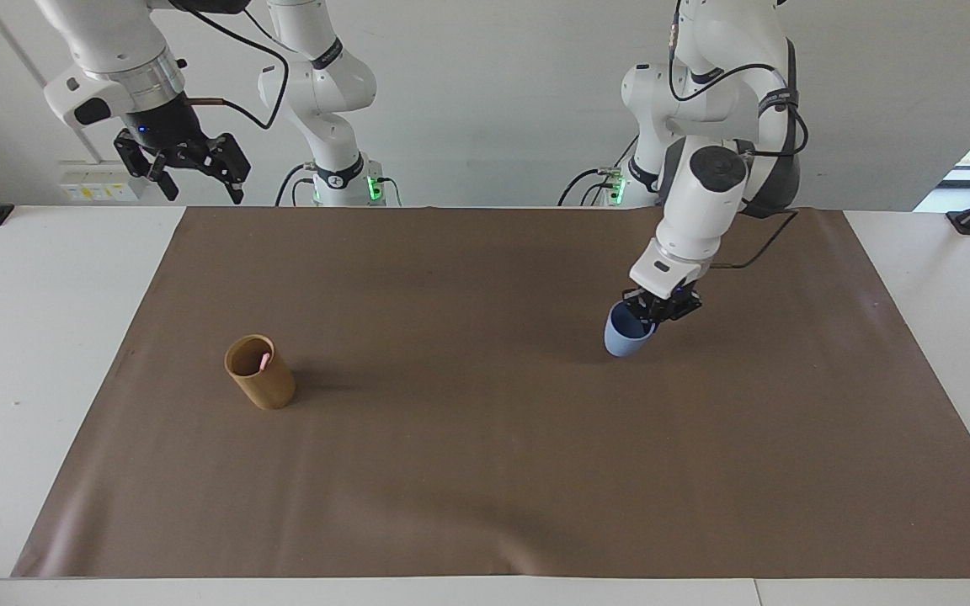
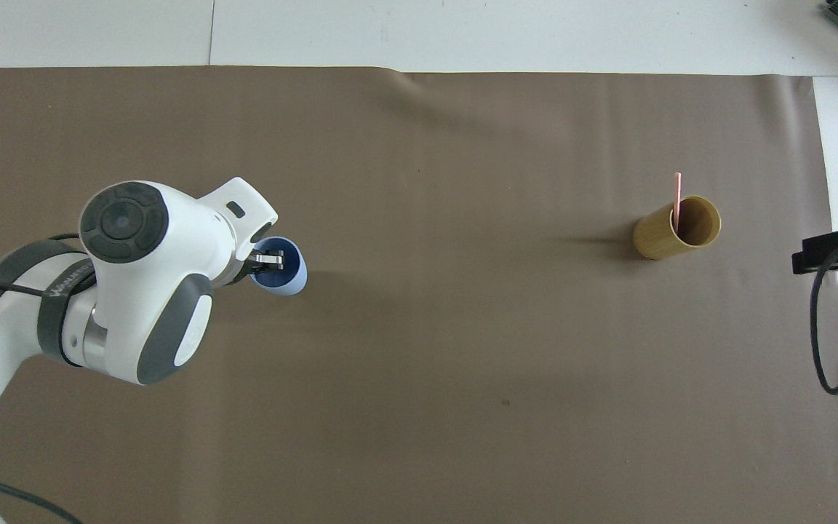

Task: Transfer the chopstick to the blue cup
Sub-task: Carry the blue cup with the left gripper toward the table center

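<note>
So over at the right arm's end of the tabletop (image 1: 22, 337), the right end effector (image 1: 195, 178) hangs up in the air above the mat's side edge, with its fingers spread wide apart and nothing between them. That arm is just waiting. In the overhead view only a dark bit of it pokes in at the side (image 2: 833, 251).

Next along is the tan cup (image 1: 260, 372), a plain brown cylinder standing upright on the brown mat (image 1: 485, 471), well out from the robots. The chopstick (image 2: 676, 196) is inside it, a skinny pink stick leaning on the rim with its tip poking out the top. From the facing camera you only catch a little pink bit at the mouth of the cup (image 1: 264, 361).

Then a long stretch of bare mat, and toward the left arm's end there's the blue cup (image 1: 625, 334). The left end effector (image 1: 658, 308) is clamped on the blue cup's rim, one finger inside and one outside, the arm reaching down at a slant from its base. The cup is tilted, mouth facing up toward the arm and rounded base pointing down at the mat. I honestly can't tell whether the base is touching the mat or just off it. In the overhead view the cup (image 2: 289, 275) peeks out from under the big white wrist.
</note>
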